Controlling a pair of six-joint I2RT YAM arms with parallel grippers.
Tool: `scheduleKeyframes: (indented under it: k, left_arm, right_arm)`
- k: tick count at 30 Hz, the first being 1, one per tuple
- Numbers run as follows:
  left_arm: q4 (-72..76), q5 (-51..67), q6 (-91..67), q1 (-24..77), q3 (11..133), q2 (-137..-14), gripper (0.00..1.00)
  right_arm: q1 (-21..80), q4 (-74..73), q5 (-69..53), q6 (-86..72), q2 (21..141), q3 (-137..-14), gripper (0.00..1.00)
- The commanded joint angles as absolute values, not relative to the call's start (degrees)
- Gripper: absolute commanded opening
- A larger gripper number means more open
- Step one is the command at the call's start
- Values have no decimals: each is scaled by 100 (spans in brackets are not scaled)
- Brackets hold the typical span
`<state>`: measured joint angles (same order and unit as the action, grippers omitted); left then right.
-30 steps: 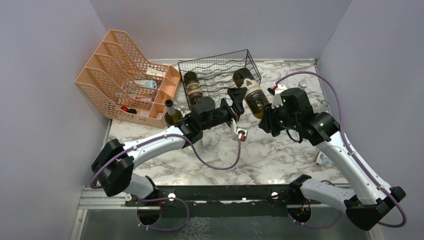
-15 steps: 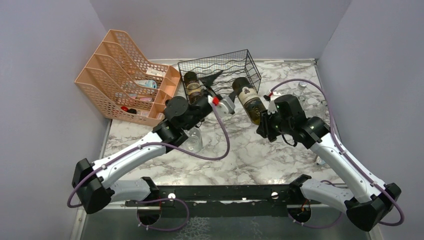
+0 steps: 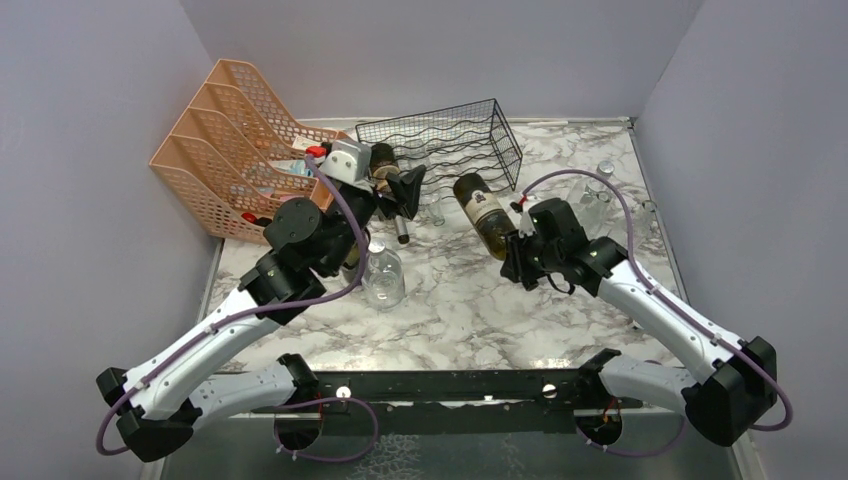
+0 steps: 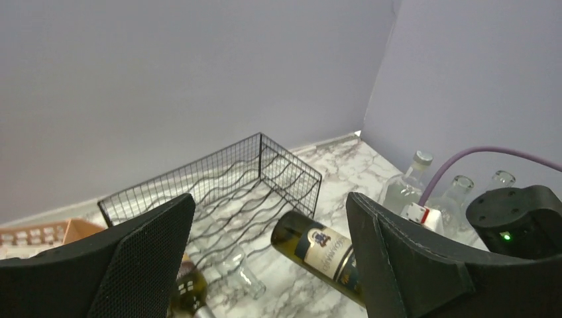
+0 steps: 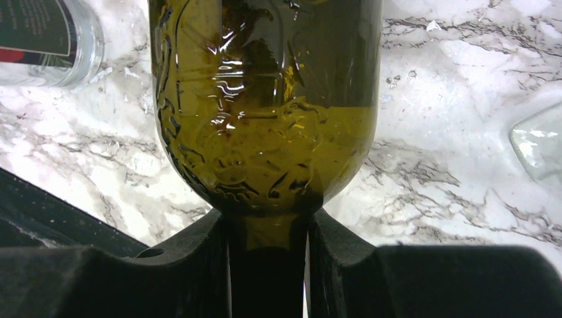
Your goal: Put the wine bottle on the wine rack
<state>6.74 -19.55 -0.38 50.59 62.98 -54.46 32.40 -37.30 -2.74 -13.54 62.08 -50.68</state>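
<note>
The wine bottle point(image 3: 481, 212), dark green with a cream label, is tilted in the air in front of the rack, base toward the rack. My right gripper point(image 3: 515, 247) is shut on its neck; the right wrist view shows the neck clamped between the fingers point(image 5: 268, 265) and the bottle's shoulder point(image 5: 265, 99) above marble. The black wire wine rack point(image 3: 455, 135) stands at the back and holds one dark bottle point(image 3: 383, 163) at its left end. My left gripper point(image 3: 405, 186) is open and empty, left of the held bottle. Its wrist view shows the rack point(image 4: 219, 179) and the bottle point(image 4: 318, 248) between its wide-apart fingers point(image 4: 139, 265).
A peach mesh file organizer point(image 3: 245, 150) stands at the back left. A clear bottle point(image 3: 383, 276) stands below the left gripper. A clear glass point(image 4: 242, 275) lies in front of the rack. Clear bottles point(image 3: 598, 185) stand at the right, near the right arm.
My left arm has swung left and back, away from the bottle's base, gripper open. My right gripper has lowered the bottle.
</note>
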Motion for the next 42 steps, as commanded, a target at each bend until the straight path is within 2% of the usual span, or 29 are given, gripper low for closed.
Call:
scheduleKeyframes:
  k: [1,8,35,42]
  left_arm:
    - [-450,-2493,-688,5056,6371,-5123,90]
    - [-408,-2399,-312,5058,6097,-4818,93]
    - [-299,-2277,106,5055,6115,-5032,95]
    - [-267,-2277,71,5054,6082,-4978,95]
  right_arm:
    - [3234,-2390,-217,-1438,6469,-5073,1]
    - [3234,-1841,-290,-1406,7197,-5000,1]
    - [3230,-788,268,-1642,8167,-5123,1]
    - [3234,-188,602,-1943,8760,-5491,1]
